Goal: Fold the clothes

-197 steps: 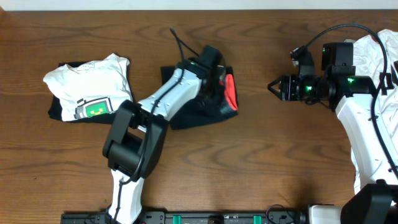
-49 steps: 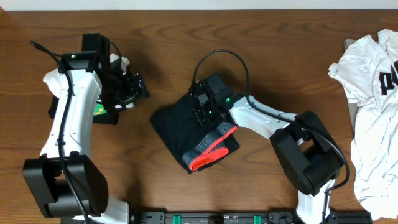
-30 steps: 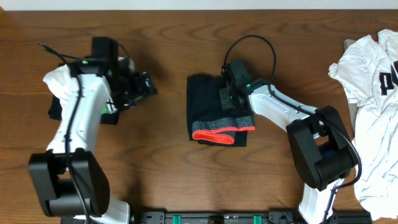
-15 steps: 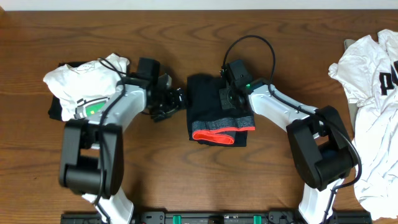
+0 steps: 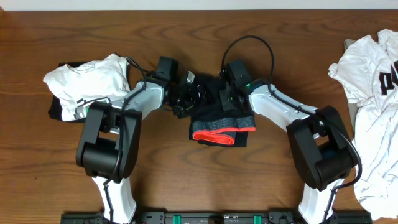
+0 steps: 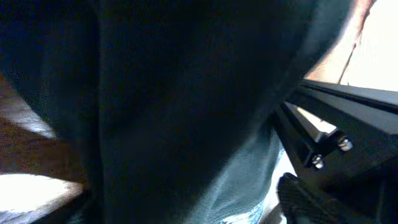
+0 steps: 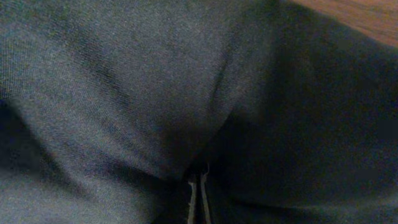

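Observation:
The clothes are a pair of black pants (image 5: 214, 112), folded into a compact block at the table's middle. The grey waistband edged in red-orange (image 5: 222, 132) lies along its near side. My left gripper (image 5: 188, 98) is at the block's upper left edge, jaws open, with dark fabric filling the left wrist view and one fingertip (image 6: 308, 199) showing at lower right. My right gripper (image 5: 227, 99) is pressed onto the top of the pants. In the right wrist view its jaws (image 7: 199, 183) are shut, with creases of black fabric (image 7: 124, 74) running into them.
At the left lies a crumpled white T-shirt (image 5: 87, 74) on a dark garment (image 5: 57, 111). Another white T-shirt with black lettering (image 5: 373, 74) is heaped at the right edge. The wooden table (image 5: 186, 37) surrounds them, and a black rail (image 5: 211, 218) runs along the front.
My left gripper has swung right from beside the white T-shirt to the left edge of the pants. The right gripper has come down onto the pants and shifted them.

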`<action>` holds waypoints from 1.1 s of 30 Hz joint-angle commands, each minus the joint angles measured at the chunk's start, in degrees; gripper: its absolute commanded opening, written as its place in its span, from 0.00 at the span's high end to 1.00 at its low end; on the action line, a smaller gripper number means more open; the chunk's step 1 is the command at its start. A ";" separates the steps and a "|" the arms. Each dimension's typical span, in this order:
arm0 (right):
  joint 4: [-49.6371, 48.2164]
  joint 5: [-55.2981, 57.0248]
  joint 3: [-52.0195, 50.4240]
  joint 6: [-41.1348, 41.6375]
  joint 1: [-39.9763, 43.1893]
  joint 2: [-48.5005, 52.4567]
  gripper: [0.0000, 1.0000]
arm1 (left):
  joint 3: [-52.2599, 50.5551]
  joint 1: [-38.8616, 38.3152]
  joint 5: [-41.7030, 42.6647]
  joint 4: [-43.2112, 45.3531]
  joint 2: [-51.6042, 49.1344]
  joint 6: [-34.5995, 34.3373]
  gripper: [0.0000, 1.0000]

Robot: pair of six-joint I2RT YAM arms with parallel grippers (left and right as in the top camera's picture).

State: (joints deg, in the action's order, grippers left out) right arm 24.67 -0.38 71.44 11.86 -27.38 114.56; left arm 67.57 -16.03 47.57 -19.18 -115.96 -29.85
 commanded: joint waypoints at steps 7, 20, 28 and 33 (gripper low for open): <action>2.67 1.64 -2.12 -1.68 0.20 2.19 0.95 | -3.61 -0.85 -7.93 -0.85 -6.21 -0.24 0.44; 3.98 1.66 -2.12 -1.68 0.22 2.19 0.95 | -3.61 -5.68 -14.23 2.23 -6.21 -0.92 0.57; 5.42 2.10 -2.10 -2.32 0.44 1.66 0.98 | -3.61 -6.23 -14.73 2.23 -5.95 1.36 0.94; 7.78 2.08 -1.62 -2.29 2.97 -4.72 0.98 | -3.56 -5.62 -13.53 -0.35 -2.19 6.32 0.94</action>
State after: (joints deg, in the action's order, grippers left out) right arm 30.79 0.08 71.44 10.20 -26.65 112.71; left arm 66.78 -21.61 41.56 -16.64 -116.99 -27.77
